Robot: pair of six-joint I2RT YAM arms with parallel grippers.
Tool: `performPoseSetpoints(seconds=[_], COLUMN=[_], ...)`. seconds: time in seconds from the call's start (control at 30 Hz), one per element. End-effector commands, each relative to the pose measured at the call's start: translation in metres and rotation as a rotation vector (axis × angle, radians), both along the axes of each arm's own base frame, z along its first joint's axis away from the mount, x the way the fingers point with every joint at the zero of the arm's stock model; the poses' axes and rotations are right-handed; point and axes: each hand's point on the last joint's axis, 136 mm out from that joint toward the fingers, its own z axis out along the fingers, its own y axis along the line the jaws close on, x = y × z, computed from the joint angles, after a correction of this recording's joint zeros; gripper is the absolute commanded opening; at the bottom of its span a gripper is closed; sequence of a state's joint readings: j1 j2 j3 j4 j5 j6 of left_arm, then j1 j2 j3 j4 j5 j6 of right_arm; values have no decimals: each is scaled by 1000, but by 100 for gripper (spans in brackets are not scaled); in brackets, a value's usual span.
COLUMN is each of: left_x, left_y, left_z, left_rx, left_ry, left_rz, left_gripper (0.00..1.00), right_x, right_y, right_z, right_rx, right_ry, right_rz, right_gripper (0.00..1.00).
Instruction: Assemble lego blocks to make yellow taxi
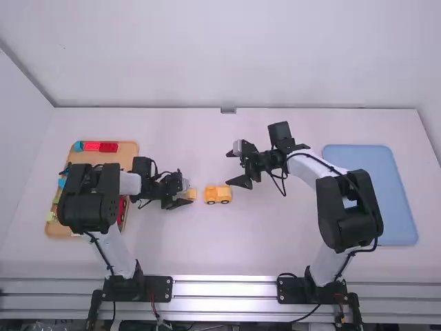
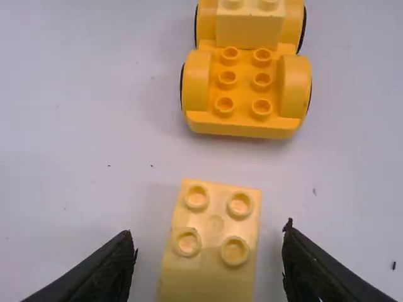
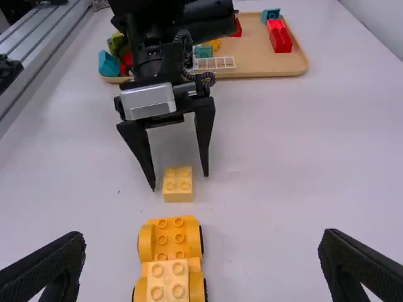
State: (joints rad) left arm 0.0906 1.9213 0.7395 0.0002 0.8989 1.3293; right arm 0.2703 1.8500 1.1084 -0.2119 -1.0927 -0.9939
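Note:
My left gripper (image 1: 185, 194) is low over the table, just left of the loose yellow block (image 1: 191, 194). In the left wrist view my left gripper (image 2: 209, 251) is open, its fingers on either side of the four-stud yellow block (image 2: 216, 242) without touching it. The wheeled yellow car base (image 1: 218, 194) stands apart, to the block's right, with a paler yellow block (image 2: 249, 25) on one end. My right gripper (image 1: 235, 169) stays right of and beyond the car; in the right wrist view my right gripper (image 3: 201, 255) is wide open and holds nothing.
A wooden tray (image 1: 129, 149) at the left holds red (image 1: 108, 147), teal and green pieces, partly under the left arm. At the far right lies a blue tray (image 1: 398, 200). The right arm (image 1: 344, 200) stands between it and the car.

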Motion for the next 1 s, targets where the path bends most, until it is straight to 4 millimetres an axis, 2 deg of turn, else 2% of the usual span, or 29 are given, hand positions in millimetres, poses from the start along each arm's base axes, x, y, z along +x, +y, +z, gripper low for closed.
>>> performPoseSetpoints(seconds=[0.0,0.2,0.53,0.77,0.97], left_x=[-7,-8,-6,-7,-5], left_y=[-5,-4,1,7,8], left_z=[-5,-10,-14,-23,-24], left_rx=[-55,-74,-36,28,37], left_ry=[52,77,89,106,98], left_rz=[6,17,31,45,46], left_gripper=[61,59,48,52,40], right_x=[-2,-2,-2,-2,-2], right_y=[0,-1,0,0,0], right_z=[2,2,1,1,1], right_rx=[8,7,5,4,5], right_ry=[5,8,6,5,6], right_rz=[3,2,2,2,1], right_gripper=[99,99,99,98,99])
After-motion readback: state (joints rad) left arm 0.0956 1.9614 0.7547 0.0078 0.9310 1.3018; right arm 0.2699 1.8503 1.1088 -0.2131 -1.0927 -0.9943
